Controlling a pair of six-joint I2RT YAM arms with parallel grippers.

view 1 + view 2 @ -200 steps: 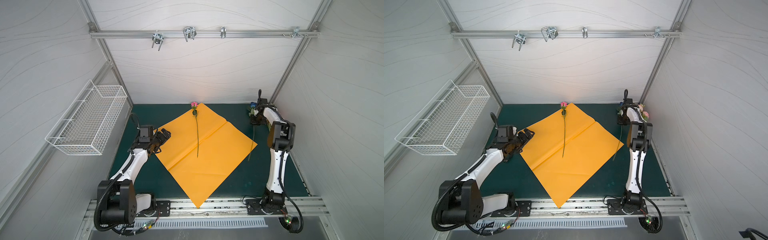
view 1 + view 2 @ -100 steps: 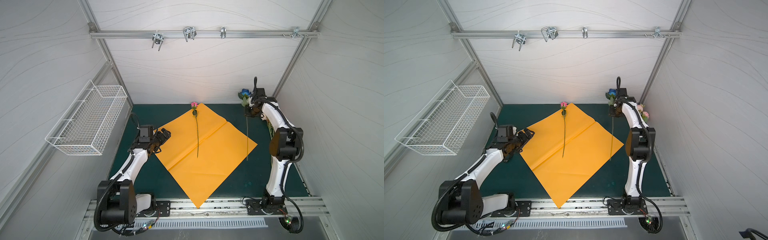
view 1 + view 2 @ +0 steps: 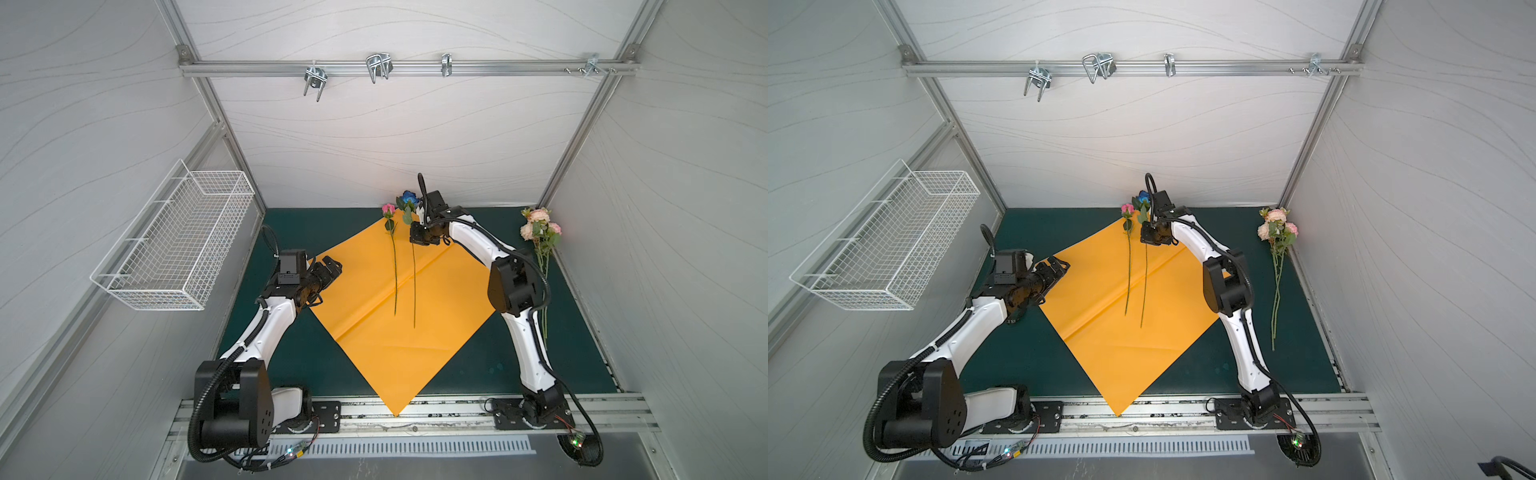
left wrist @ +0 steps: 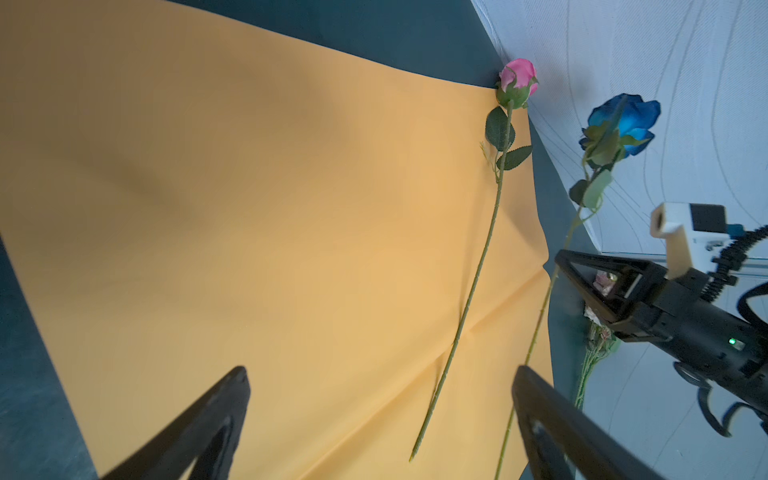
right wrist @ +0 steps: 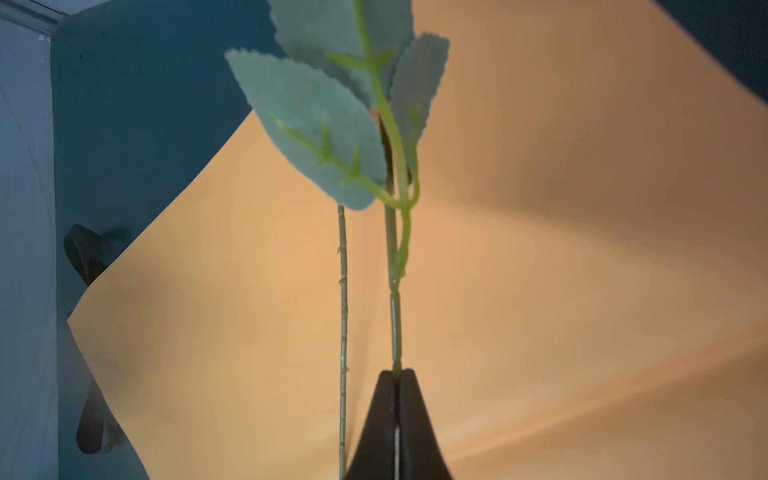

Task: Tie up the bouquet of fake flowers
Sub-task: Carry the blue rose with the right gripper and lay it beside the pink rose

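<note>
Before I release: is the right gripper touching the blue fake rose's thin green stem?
Touching. Right wrist view: the shut right gripper pinches the blue rose's stem.

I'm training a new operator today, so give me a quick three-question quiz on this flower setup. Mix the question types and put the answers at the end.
1. True or false: the right gripper is shut on the stem of the blue rose.
2. Multiple choice: the pink rose is A) lying with its stem on the orange paper sheet, B) held in the air by a gripper, C) standing upright.
3. Fill in: the left gripper hovers at the sheet's edge with its jaws ___.

Key: 1 true; 2 A; 3 open.
</note>
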